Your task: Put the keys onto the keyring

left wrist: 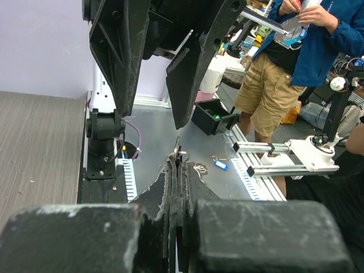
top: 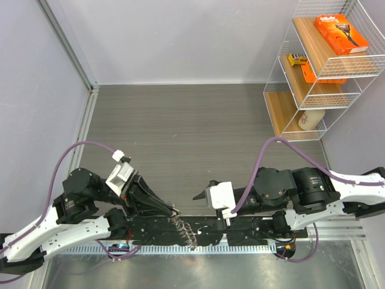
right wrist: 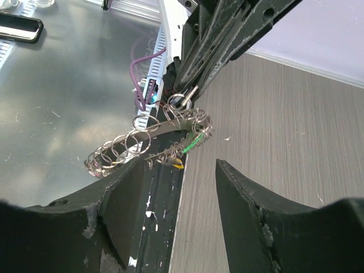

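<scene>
My left gripper is shut on the keyring at the table's near edge. The thin ring pokes out just past its closed tips. In the right wrist view the keyring hangs from those black fingers, with small silver loops fanned along it and a green tag beneath. My right gripper stands open a little to the right of the ring, pointing at it. Nothing is between its fingers, and its jaws stop short of the bunch.
A wire shelf with an orange box and a bottle stands at the back right. Walls close in the left and back. Beyond the near edge lie a metal plate with a blue tag, a phone and a person.
</scene>
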